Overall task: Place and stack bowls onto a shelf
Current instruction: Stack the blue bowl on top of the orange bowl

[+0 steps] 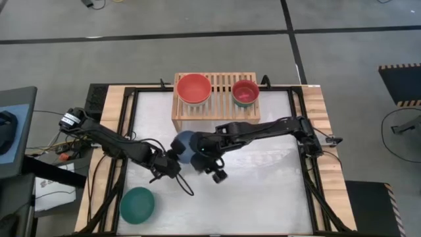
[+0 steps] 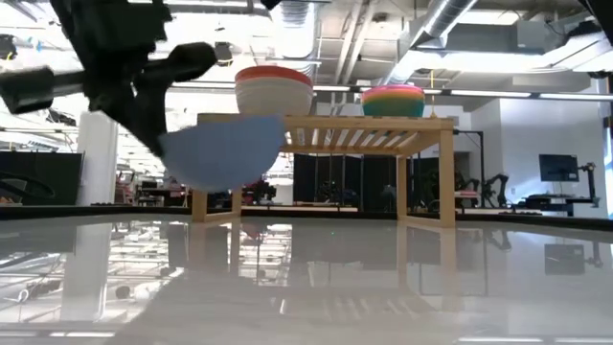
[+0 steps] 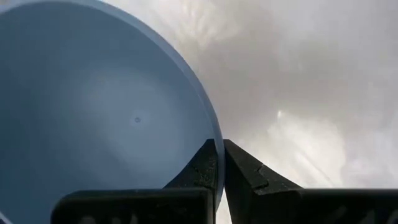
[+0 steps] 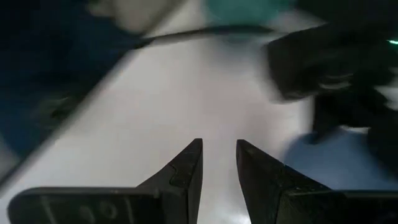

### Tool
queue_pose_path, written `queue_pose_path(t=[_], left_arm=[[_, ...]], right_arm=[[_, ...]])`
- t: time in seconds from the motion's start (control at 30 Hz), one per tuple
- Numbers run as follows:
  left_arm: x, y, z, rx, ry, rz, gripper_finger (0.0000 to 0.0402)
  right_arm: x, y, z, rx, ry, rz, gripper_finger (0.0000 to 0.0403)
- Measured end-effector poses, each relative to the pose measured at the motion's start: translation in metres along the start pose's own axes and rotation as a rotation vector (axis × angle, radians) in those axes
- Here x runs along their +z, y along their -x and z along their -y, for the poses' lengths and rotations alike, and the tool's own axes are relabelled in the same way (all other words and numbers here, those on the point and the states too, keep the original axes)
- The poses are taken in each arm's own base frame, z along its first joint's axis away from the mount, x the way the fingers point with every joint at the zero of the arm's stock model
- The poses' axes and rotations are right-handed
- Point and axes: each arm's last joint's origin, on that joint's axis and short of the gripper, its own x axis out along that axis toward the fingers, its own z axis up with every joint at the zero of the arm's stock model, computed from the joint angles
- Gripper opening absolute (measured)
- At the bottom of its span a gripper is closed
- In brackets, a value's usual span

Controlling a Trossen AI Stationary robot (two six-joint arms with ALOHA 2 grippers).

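Note:
My left gripper (image 1: 172, 162) is shut on a slate blue bowl (image 1: 185, 146), which hangs in the air over the middle of the table (image 2: 225, 149). My right gripper (image 1: 218, 174) hovers just right of that bowl, open and holding nothing (image 4: 219, 149). The light-wood shelf (image 1: 223, 112) stands at the table's far edge. On its slatted top sit a red bowl (image 1: 194, 89), nested in a cream one (image 2: 275, 99), and a stack of small bowls with pink on top (image 1: 245, 93). A teal bowl (image 1: 137, 205) rests on its base near the table's front left corner. My left gripper (image 3: 219, 146) pinches the slate blue bowl's rim (image 3: 214, 130), one finger inside the bowl and one outside. It comes at the rim from the table's left. The bowl is lifted clear of the table, mouth up and slightly tilted (image 2: 225, 149).
Black frame rails (image 1: 131, 131) run along the table's sides. My right arm (image 1: 263, 130) stretches across the table just in front of the shelf. Bare white tabletop (image 1: 263, 191) lies on the near right.

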Motion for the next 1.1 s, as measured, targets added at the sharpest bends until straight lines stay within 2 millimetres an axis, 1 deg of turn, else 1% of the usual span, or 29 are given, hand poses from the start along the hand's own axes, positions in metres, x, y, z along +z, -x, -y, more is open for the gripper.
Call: queue_pose_path(t=[0.03, 0.1, 0.2, 0.3, 0.4, 0.5, 0.57, 0.63, 0.7, 0.77, 0.83, 0.9, 1.0, 1.07, 1.1], left_arm=[[0.000, 0.001, -0.001, 0.006, -0.002, -0.016, 0.0001], [0.003, 0.010, -0.009, 0.042, 0.008, -0.028, 0.0001], [0.000, 0.028, -0.017, 0.055, 0.022, -0.090, 0.0001], [-0.001, 0.053, -0.030, 0.057, 0.052, -0.095, 0.0001], [-0.007, 0.081, -0.043, 0.074, 0.069, -0.084, 0.0001], [-0.012, 0.108, -0.059, 0.119, 0.090, -0.021, 0.0001], [-0.017, 0.126, -0.073, 0.168, 0.098, 0.028, 0.0000], [-0.021, 0.140, -0.090, 0.225, 0.113, 0.066, 0.0000], [-0.026, 0.150, -0.108, 0.270, 0.140, 0.088, 0.0000], [-0.032, 0.157, -0.127, 0.290, 0.153, 0.111, 0.0000], [-0.037, 0.162, -0.145, 0.323, 0.157, 0.129, 0.0000], [-0.043, 0.163, -0.162, 0.340, 0.153, 0.133, 0.0000], [-0.053, 0.159, -0.185, 0.326, 0.126, 0.149, 0.0000], [-0.063, 0.154, -0.199, 0.312, 0.131, 0.147, 0.0000], [-0.068, 0.147, -0.205, 0.293, 0.128, 0.137, 0.0000]], right_arm=[[0.000, 0.003, 0.001, -0.061, -0.019, -0.023, 0.0123], [-0.003, 0.008, 0.002, -0.120, -0.042, -0.058, 0.0123], [-0.006, 0.022, -0.002, -0.105, -0.067, -0.098, 0.0123], [-0.006, 0.028, -0.010, -0.095, -0.063, -0.108, 0.0123], [-0.016, 0.025, -0.014, -0.098, -0.057, -0.093, 0.0122], [-0.039, 0.018, -0.014, -0.112, -0.100, -0.080, 0.0122], [-0.055, 0.010, -0.011, -0.143, -0.131, -0.020, 0.0122], [-0.075, -0.002, -0.010, -0.167, -0.170, 0.024, 0.0122], [-0.092, -0.014, -0.008, -0.193, -0.207, 0.101, 0.0122], [-0.111, -0.029, -0.011, -0.196, -0.253, 0.127, 0.0122], [-0.125, -0.043, -0.014, -0.193, -0.303, 0.147, 0.0122], [-0.140, -0.058, -0.018, -0.179, -0.351, 0.118, 0.0122], [-0.155, -0.074, -0.025, -0.179, -0.382, 0.064, 0.0122], [-0.158, -0.081, -0.030, -0.194, -0.381, 0.040, 0.0122], [-0.158, -0.083, -0.032, -0.199, -0.378, 0.034, 0.0122]])
